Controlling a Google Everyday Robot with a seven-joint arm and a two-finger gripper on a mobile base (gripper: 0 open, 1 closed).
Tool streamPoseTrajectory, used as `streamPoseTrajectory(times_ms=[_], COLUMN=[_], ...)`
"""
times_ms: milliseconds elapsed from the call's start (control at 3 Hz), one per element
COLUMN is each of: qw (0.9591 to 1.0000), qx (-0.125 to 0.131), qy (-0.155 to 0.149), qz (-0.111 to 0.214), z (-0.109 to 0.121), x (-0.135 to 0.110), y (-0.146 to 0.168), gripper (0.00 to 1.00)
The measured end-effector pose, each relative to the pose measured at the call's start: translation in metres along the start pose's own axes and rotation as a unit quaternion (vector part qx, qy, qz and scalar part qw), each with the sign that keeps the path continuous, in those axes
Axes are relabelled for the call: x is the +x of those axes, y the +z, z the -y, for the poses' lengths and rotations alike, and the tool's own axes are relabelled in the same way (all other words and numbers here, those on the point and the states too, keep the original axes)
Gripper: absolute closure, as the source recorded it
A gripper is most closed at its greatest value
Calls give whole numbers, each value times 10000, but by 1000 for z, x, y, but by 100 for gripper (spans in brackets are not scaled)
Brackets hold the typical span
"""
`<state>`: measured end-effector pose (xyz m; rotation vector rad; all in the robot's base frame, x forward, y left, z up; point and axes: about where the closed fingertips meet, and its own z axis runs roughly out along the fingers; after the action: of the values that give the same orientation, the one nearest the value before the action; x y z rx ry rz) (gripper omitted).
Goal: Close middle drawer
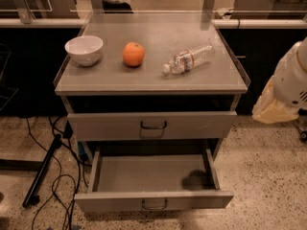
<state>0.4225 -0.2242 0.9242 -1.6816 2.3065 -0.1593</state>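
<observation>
The grey metal cabinet top (153, 37), upper centre of the frame, looks smooth and matt with a faint sheen. On it, the white round bowl (84, 49) is glossy like glazed ceramic, the round orange fruit (134, 54) has a dull skin, and the clear plastic bottle (188, 59) glints. The grey metal middle drawer (110, 201), lower centre, is matt. The speckled stone-like floor (268, 166) looks polished. At the right edge, the cream-coloured gripper (276, 111) seems smooth plastic.
</observation>
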Motion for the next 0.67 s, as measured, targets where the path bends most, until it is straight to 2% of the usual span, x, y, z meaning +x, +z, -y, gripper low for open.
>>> streamPoseTrajectory(times_ms=[667], qw=[9987], qx=[-223], qy=[105], qz=[-451], z=[-27], x=[22], y=[90], gripper=[100])
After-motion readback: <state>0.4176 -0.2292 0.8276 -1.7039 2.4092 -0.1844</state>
